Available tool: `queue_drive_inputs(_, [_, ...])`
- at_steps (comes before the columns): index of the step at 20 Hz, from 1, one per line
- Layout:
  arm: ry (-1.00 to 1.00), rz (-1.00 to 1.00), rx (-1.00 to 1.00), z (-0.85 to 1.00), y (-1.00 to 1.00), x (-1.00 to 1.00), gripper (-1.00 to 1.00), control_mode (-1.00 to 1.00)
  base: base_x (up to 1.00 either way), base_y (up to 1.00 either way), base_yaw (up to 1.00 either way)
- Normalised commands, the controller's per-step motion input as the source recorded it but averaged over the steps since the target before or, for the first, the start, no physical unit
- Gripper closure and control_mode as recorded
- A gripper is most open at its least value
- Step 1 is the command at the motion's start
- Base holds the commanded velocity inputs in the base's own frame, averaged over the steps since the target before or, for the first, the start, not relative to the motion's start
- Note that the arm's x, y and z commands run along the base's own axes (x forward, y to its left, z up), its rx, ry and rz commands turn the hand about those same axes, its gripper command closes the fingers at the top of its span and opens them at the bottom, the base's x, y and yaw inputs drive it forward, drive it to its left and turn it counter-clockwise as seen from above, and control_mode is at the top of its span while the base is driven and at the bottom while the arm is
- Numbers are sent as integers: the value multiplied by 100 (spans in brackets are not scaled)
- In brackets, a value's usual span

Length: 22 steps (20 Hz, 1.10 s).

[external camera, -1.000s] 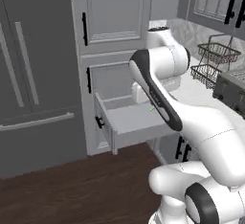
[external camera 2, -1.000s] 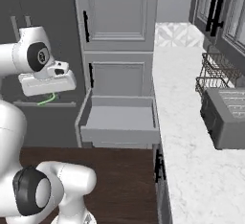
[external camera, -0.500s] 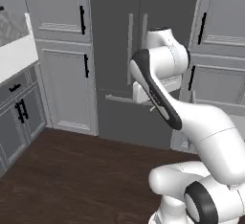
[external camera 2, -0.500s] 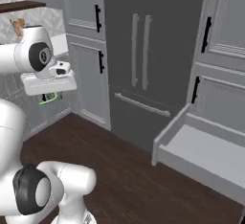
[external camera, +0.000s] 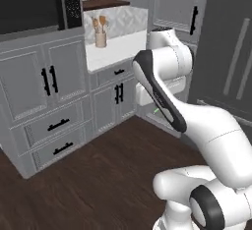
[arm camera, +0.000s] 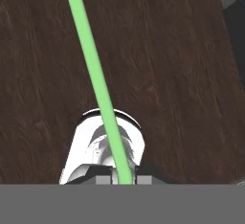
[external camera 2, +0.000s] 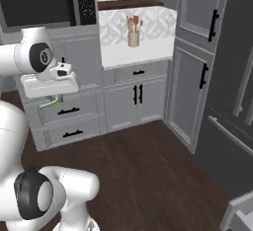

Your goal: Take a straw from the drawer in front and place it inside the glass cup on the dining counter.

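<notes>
One thing in the gripper right now: the straw, pinched tight between the jaws in my hand view, running from 6 o'clock up to about 11 o'clock over the dark wood floor. From the right base view I see a green bit of it hanging just under the hand, around 9 o'clock of the frame. I reckon I'm mid-carry toward the dining counter, so I'd keep the squeeze steady, swing slowly so the long end doesn't clip the grey cabinets, and only line up once I spot the cup.
</notes>
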Motion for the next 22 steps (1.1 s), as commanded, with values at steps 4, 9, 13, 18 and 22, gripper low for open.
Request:
queue_drive_inputs(4, [0, 0, 0, 0, 0, 0, 100, 100, 0, 42, 79])
queue_drive_inputs(9, [0, 0, 0, 0, 0, 0, 100, 100, 0, 74, 69])
queue_drive_inputs(13, [0, 0, 0, 0, 0, 0, 100, 100, 12, 100, 51])
queue_drive_inputs(18, [0, 0, 0, 0, 0, 0, 100, 100, 54, 95, 29])
queue_drive_inputs(22, [0, 0, 0, 0, 0, 0, 100, 100, 99, 51, 7])
